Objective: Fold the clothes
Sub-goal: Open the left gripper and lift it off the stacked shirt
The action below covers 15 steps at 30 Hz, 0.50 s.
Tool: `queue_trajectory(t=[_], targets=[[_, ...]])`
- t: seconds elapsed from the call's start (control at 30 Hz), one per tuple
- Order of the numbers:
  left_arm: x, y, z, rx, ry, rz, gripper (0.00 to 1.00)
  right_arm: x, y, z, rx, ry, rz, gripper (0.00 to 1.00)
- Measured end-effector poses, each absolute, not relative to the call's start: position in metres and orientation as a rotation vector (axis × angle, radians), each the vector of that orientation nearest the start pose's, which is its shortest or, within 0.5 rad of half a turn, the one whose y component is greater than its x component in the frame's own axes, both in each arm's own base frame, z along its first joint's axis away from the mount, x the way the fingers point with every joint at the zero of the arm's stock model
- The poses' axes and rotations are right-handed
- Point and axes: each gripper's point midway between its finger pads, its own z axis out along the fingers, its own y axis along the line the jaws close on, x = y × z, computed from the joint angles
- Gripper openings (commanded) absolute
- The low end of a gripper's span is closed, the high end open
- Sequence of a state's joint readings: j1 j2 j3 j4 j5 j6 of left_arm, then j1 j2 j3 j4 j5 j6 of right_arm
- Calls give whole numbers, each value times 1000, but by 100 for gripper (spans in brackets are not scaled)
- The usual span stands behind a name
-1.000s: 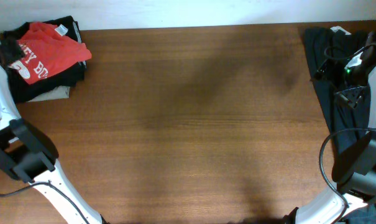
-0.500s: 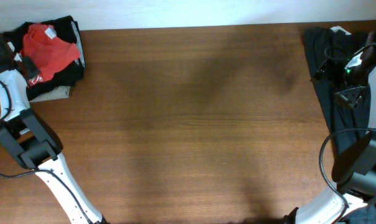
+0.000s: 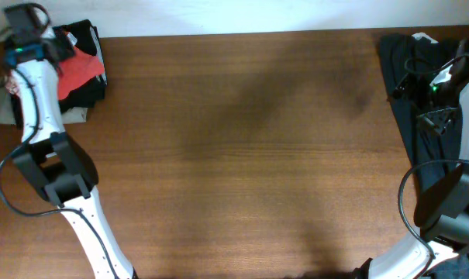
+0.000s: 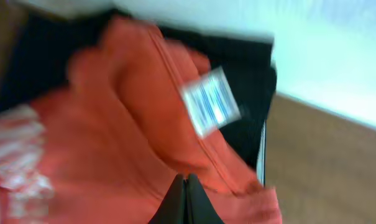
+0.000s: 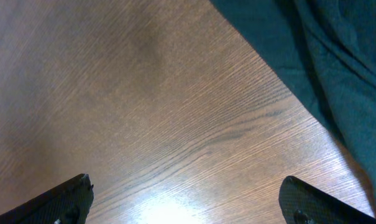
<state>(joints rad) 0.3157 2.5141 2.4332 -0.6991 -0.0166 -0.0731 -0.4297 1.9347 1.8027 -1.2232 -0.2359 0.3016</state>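
Overhead, the left arm (image 3: 34, 101) reaches to the table's (image 3: 242, 155) far left corner. There the left gripper (image 3: 61, 48) sits at the orange-red T-shirt (image 3: 83, 68), which lies bunched on top of the black folded garments (image 3: 93, 89). On the opposite side, the right arm (image 3: 451, 75) stands above a long dark grey garment (image 3: 408, 124) that is draped over the table's right edge.

The left wrist view is blurred. The T-shirt (image 4: 119, 143) fills most of it, with a white neck label (image 4: 210, 102) near the middle and white print (image 4: 13, 158) at the left edge. The black folded garments (image 4: 253, 134) show beneath it, and bare table (image 4: 330, 168) shows to the right. The left gripper (image 4: 187, 198) is closed, its fingertips pressed together on the red cloth where a fold runs into them.

In the right wrist view, the right gripper (image 5: 191, 200) is spread wide. One finger (image 5: 66, 198) shows at each lower corner above bare wood (image 5: 144, 99). The dark grey garment (image 5: 312, 56) covers the upper right.
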Motion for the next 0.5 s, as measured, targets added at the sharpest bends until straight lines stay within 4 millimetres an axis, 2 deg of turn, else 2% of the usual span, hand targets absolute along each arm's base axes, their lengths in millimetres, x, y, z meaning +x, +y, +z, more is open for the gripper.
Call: queue_trajectory(t=[0.07, 0.1, 0.2, 0.23, 0.37, 0.43, 0.5], targets=[[622, 196, 104, -460, 2373, 156, 1, 395, -137, 152, 1000, 2716, 322, 99], [621, 193, 81, -465, 2413, 171, 1, 395, -137, 152, 1000, 2717, 322, 99], [608, 188, 45, -478, 2511, 157, 0, 395, -137, 152, 1001, 2716, 322, 99], [606, 186, 42, -475, 2527, 142, 0, 395, -137, 152, 1001, 2716, 322, 99], [608, 174, 50, -450, 2532, 72, 1, 395, -137, 152, 1001, 2716, 322, 99], [618, 167, 76, -420, 2475, 57, 1, 395, -137, 152, 1000, 2716, 322, 99], [630, 163, 122, -388, 2370, 65, 2, 395, -137, 152, 1000, 2716, 322, 99]])
